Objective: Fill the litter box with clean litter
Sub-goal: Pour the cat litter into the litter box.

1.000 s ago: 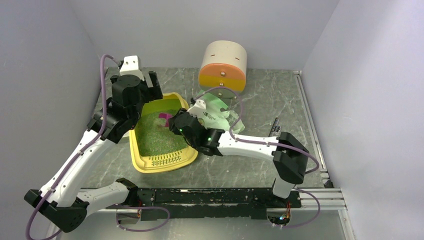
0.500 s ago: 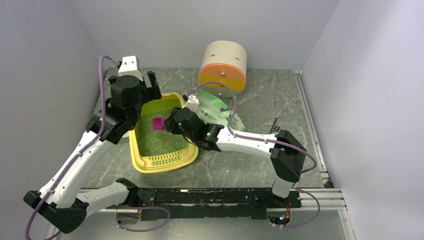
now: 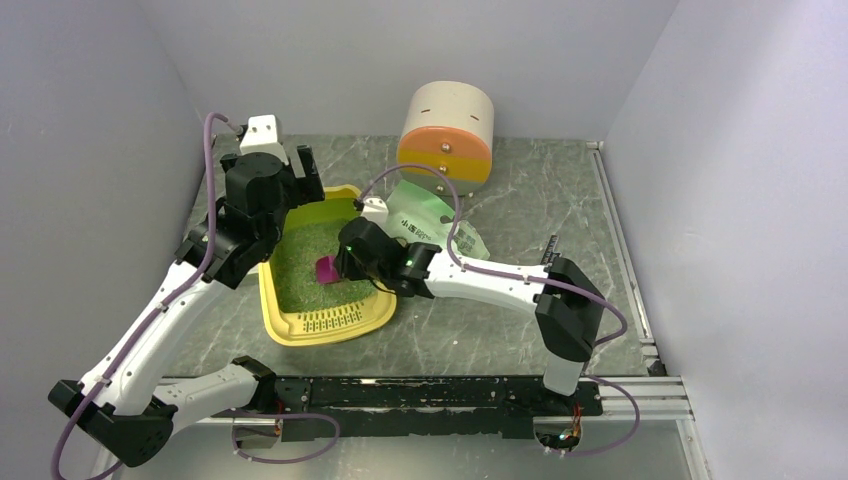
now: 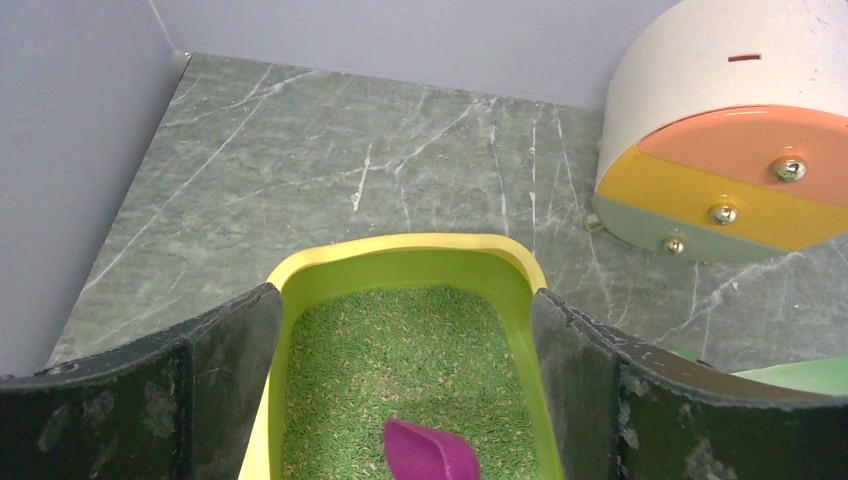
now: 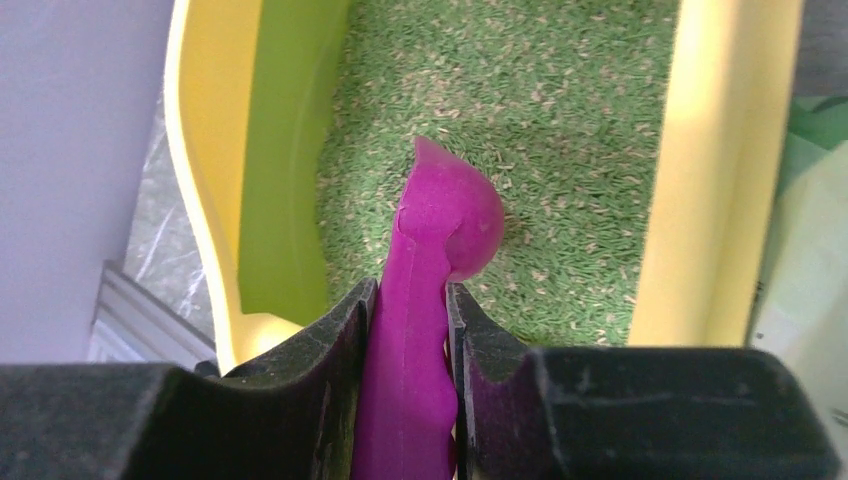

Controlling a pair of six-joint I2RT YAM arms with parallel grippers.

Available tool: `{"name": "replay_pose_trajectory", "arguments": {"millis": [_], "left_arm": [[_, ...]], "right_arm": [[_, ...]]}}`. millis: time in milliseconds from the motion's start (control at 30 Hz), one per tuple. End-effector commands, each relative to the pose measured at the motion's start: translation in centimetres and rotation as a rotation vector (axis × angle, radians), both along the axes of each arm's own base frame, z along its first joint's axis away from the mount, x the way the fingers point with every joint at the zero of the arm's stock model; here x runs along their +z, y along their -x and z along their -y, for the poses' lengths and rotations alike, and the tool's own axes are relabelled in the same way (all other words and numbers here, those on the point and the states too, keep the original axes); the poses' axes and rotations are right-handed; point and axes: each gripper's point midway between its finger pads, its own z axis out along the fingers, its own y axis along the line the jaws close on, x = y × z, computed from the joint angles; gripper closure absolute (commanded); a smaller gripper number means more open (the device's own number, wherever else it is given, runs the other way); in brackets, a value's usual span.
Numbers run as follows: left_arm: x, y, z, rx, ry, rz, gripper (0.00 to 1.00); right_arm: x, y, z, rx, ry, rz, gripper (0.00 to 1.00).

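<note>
Right end effector is clenched on the scoop handle, bowl tilted on its side over the litter. Litter covers the floor of the box, which sits left of centre in the top view on the worktop. Left end effector hangs released, jaws wide, over the box's upper end. I judge this a levelling pass: I'd sweep low and slowly, staying off the walls so nothing spills over the rim.

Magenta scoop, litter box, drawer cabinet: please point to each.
magenta scoop [image 5: 458, 215], right wrist view, its bowl.
litter box [image 3: 325, 322], top external view, its slotted grille.
drawer cabinet [image 4: 680, 185], left wrist view, its yellow drawer.
</note>
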Motion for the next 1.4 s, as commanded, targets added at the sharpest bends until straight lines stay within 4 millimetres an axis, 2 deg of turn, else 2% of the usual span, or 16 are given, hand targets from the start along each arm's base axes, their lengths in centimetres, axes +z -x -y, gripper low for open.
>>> {"name": "replay_pose_trajectory", "arguments": {"millis": [0,133,267,367,433,533,600,767,867,933,1033,1167,1267,1367], "left_arm": [[0.6,0.0,0.0,0.002,0.006,0.027,0.02],[0.5,0.1,-0.2,0.011,0.003,0.027,0.02],[0.4,0.1,-0.1,0.006,0.006,0.026,0.02],[0.5,0.1,-0.2,0.012,0.004,0.028,0.02],[0.5,0.0,-0.1,0.01,0.005,0.028,0.02],[0.5,0.0,-0.1,0.008,0.005,0.027,0.02],[0.5,0.0,-0.1,0.008,0.006,0.027,0.02],[0.5,0.0,-0.1,0.009,0.009,0.026,0.02],[0.6,0.0,0.1,0.002,0.015,0.027,0.02],[0.6,0.0,0.2,-0.001,0.016,0.026,0.02],[0.5,-0.2,0.5,-0.012,0.025,0.025,0.02],[0.3,-0.4,1.0,-0.029,0.035,0.021,0.02],[0.4,-0.5,1.1,-0.028,0.037,0.021,0.02],[0.5,-0.4,0.8,-0.014,0.032,0.021,0.02]], "right_arm": [[-1.0,-1.2,4.2,-0.092,0.175,0.026,1.0],[-0.4,-2.1,7.0,-0.18,0.27,0.071,1.0],[1.7,-3.2,8.2,-0.222,0.308,0.138,1.0],[3.5,-2.8,6.1,-0.122,0.24,0.146,1.0],[4.5,-1.6,4.1,-0.024,0.149,0.123,1.0],[5.4,0.6,2.0,0.086,0.026,0.064,1.0],[4.8,1.9,1.5,0.136,0.003,0.009,1.0],[2.1,3.8,1.9,0.172,0.024,-0.099,1.0],[1.1,3.8,3.3,0.134,0.104,-0.121,1.0],[0.8,3.5,5.0,0.087,0.186,-0.118,1.0],[1.9,2.8,6.7,0.02,0.277,-0.061,1.0],[4.5,1.8,6.8,-0.018,0.302,0.028,1.0],[5.0,0.9,6.5,-0.057,0.314,0.073,1.0],[4.7,0.0,5.6,-0.093,0.283,0.1,1.0]]}}
